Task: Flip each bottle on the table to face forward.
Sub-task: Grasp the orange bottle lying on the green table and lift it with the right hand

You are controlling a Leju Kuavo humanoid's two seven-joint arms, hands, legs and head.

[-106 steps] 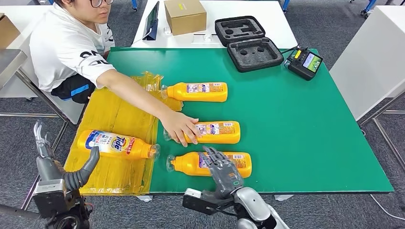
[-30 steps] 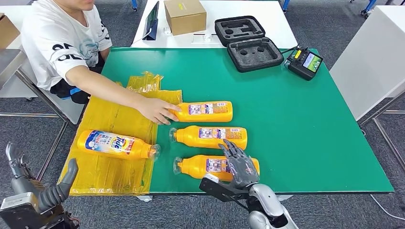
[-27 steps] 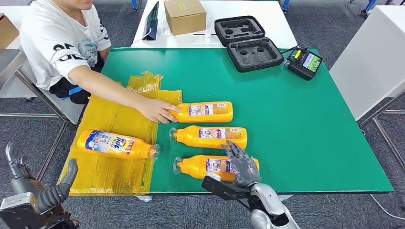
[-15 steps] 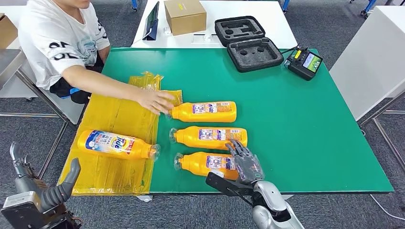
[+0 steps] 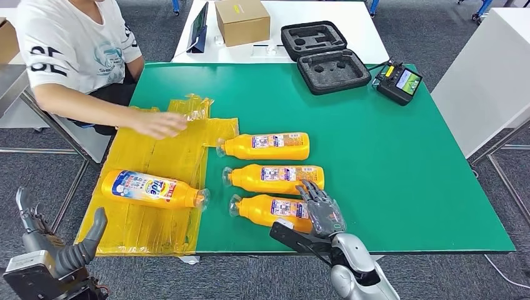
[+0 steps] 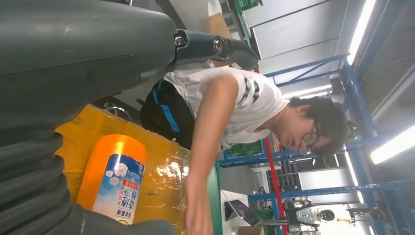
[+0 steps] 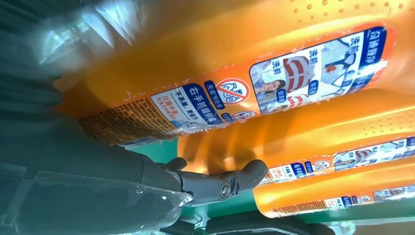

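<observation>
Three orange bottles lie side by side on the green mat (image 5: pixel 387 156), back labels up: a far one (image 5: pixel 265 145), a middle one (image 5: pixel 275 178) and a near one (image 5: pixel 269 209). My right hand (image 5: pixel 322 210) lies over the near bottle's base end, fingers across its top and thumb on the near side, open and not gripping it. The right wrist view has this near bottle (image 7: pixel 235 73) close against the palm, with a finger below it. A fourth orange bottle (image 5: pixel 150 189) with a blue front label up lies on yellow plastic; I see this fourth bottle (image 6: pixel 112 181) beside my left hand. My left hand (image 5: pixel 59 250) hangs open just off the table's near left corner.
A person (image 5: pixel 69 50) sits at the far left, one hand (image 5: pixel 159 124) over the yellow plastic sheet (image 5: pixel 150 156). A black foam case (image 5: pixel 325 53), a controller (image 5: pixel 400 81) and a cardboard box (image 5: pixel 242 20) sit at the back. A white table (image 5: pixel 494 81) stands to the right.
The person's hand let go of the far bottle and drew back to the left. The near bottle turned slightly under my right hand, its neck swinging toward the middle bottle.
</observation>
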